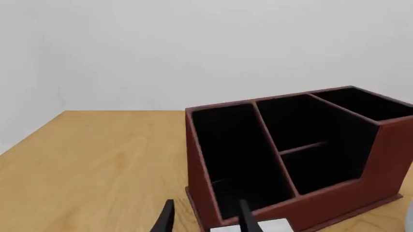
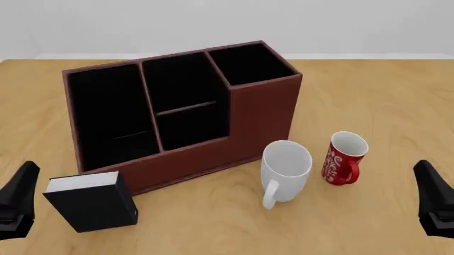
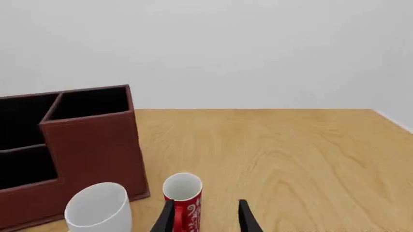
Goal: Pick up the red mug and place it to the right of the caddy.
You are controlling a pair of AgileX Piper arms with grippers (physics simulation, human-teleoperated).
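The red mug [image 2: 345,159] with its white swirl pattern stands upright on the table, handle turned toward the front, a short way right of the caddy [image 2: 177,106]. The caddy is a dark reddish-brown box with black-lined compartments and a lower stepped front. My right gripper [image 2: 434,199] hovers open at the front right, in front of and to the right of the mug, apart from it. In the right wrist view the red mug [image 3: 184,200] shows just ahead of the fingertips [image 3: 245,217]. My left gripper [image 2: 18,199] is open at the front left, holding nothing; the left wrist view faces the caddy [image 1: 290,159].
A larger plain white mug [image 2: 285,170] stands just left of the red mug, close to the caddy's front right corner. A small black book-like box [image 2: 92,201] stands at the caddy's front left, near my left gripper. Bare wooden table [image 2: 383,101] lies right of the caddy.
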